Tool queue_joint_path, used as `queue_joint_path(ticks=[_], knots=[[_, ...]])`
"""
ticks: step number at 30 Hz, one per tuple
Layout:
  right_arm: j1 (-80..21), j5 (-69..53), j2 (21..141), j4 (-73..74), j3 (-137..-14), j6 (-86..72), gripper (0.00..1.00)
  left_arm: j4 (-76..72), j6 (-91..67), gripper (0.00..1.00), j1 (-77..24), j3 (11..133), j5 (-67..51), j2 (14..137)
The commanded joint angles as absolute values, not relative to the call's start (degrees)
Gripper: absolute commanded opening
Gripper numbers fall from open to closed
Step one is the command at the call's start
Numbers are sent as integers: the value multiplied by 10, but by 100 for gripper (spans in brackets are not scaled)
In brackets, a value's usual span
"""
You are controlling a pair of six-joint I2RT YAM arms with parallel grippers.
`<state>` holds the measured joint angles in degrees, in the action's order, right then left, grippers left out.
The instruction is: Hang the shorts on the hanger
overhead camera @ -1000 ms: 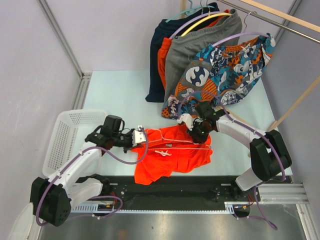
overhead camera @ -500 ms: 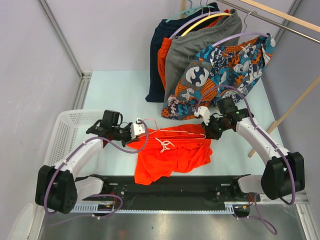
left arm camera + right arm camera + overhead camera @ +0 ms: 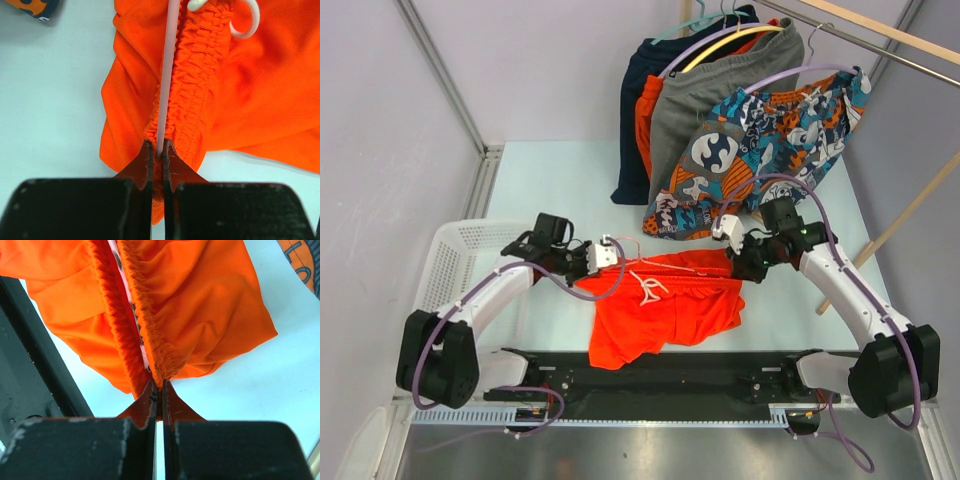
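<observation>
Pale surface (image 3: 550,180): shorts (image 3: 670,312) lie long axis L–R; left claw (image 3: 159,155) & right claw (image 3: 157,390) each clamped tight on one waistband end, hanger (image 3: 167,75) inside.

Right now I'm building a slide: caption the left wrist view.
Left gripper pinching the shorts at the waistband together with the hanger.

1. White mesh basket (image 3: 445,275) at left on the pale table (image 3: 550,180).
2. Grey shorts (image 3: 695,110) on a yellow hanger (image 3: 730,47), hanging at the back.
3. Patterned shorts (image 3: 770,140) on a lilac hanger (image 3: 790,75), just right of the grey.
4. Navy garment (image 3: 628,150) leftmost, an orange one (image 3: 645,120) beside it.
5. Wooden stick (image 3: 910,210) leaning at right.
</observation>
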<state>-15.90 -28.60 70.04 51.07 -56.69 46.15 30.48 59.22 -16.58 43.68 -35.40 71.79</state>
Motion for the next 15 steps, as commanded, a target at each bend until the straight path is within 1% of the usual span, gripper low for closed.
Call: queue_joint_path(ticks=[1,3,5,6,8,9,10,11,14,15], knots=[[-164,-212,679,557,-598,450,0,330,607,0,-191,453,-176,728],[-179,-214,680,551,-604,433,0,311,579,0,-234,456,-160,722],[-185,-222,679,554,-613,428,0,311,562,0,-254,466,-163,722],[-185,-227,679,558,-615,427,10,312,543,0,-261,480,-170,722],[-180,-237,674,577,-620,434,26,321,526,0,-261,503,-192,721],[-168,-246,667,587,-621,439,44,326,524,0,-261,510,-198,719],[-160,-266,660,600,-623,442,52,331,527,0,-260,516,-218,714],[-151,-278,652,606,-629,452,65,342,534,0,-261,525,-232,701],[-136,-323,618,615,-646,468,79,353,566,0,-261,535,-286,678],[-136,-335,608,613,-652,470,80,352,568,0,-262,540,-294,666]])
